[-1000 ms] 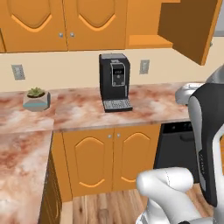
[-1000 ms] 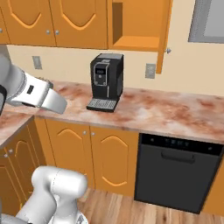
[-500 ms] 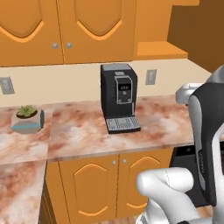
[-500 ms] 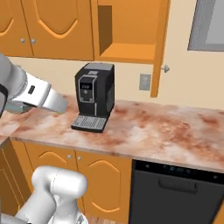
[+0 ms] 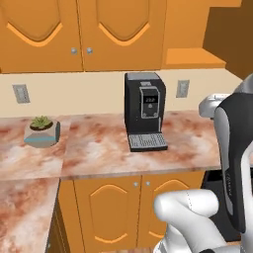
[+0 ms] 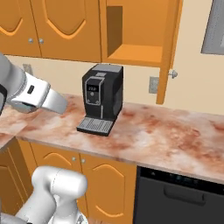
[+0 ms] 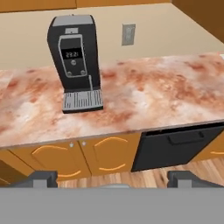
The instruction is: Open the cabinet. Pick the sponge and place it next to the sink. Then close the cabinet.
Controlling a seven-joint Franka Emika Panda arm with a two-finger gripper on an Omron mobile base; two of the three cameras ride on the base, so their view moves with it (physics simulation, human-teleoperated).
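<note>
item: the cabinet (image 6: 140,48), orange wood wall unit above the table (image 6: 175,135). door (image 6: 168,48) stood swung out toward the room, seen nearly edge-on in the right base view, its round silver knob (image 6: 173,74) at the lower edge. long axis of the door ran upright; its face pointed sideways, away from the opening. the interior showed a bare orange shelf (image 5: 192,58).

item: the sponge. could not be made out on the shelf or on the table from these views; location undetermined. heading and long axis therefore not recorded.

item: claw (image 7: 113,180). fingertips (image 7: 41,178) stood wide apart at the bottom of the hand view, nothing between them. it hung well back from the table, looking down over the coffee machine (image 7: 78,61) and the dishwasher (image 7: 175,146).

other stock: small potted plant (image 5: 41,130) at the far left of the table; wall outlet (image 7: 128,34) beside the coffee machine; two-knob wall doors (image 5: 81,34) at left.

risks, as judged: the open door jutted over the table, so a rising arm could strike its edge or knob. the coffee machine stood just beside and below the opening; a reach up to the shelf could clip it. with the sponge unlocated, a reach might go to the wrong spot.
</note>
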